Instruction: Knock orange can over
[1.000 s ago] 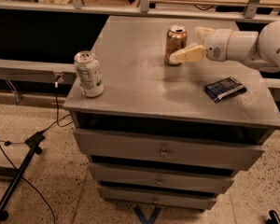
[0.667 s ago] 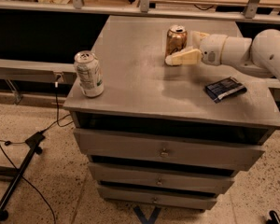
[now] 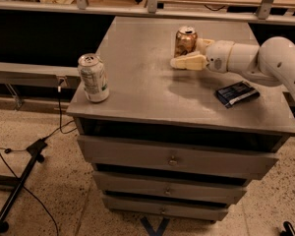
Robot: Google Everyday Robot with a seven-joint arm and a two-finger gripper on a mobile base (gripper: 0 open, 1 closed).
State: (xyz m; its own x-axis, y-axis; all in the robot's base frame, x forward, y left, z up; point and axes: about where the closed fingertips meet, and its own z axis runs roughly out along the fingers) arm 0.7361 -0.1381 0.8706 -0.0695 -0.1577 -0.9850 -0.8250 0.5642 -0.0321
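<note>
The orange can stands upright on the far middle of the grey cabinet top. It has an orange-gold body and a silver top. My gripper reaches in from the right on the white arm. Its pale fingers lie right against the can's lower front right side; whether they touch it I cannot tell.
A white-and-green can stands upright near the cabinet top's front left corner. A dark flat packet lies on the right side, under the arm. The cabinet has three drawers. A shelf rail runs behind it; cables and a stand lie on the floor at left.
The gripper and arm have moved a little to the left, closer against the orange can. The can still stands upright in the same place.
</note>
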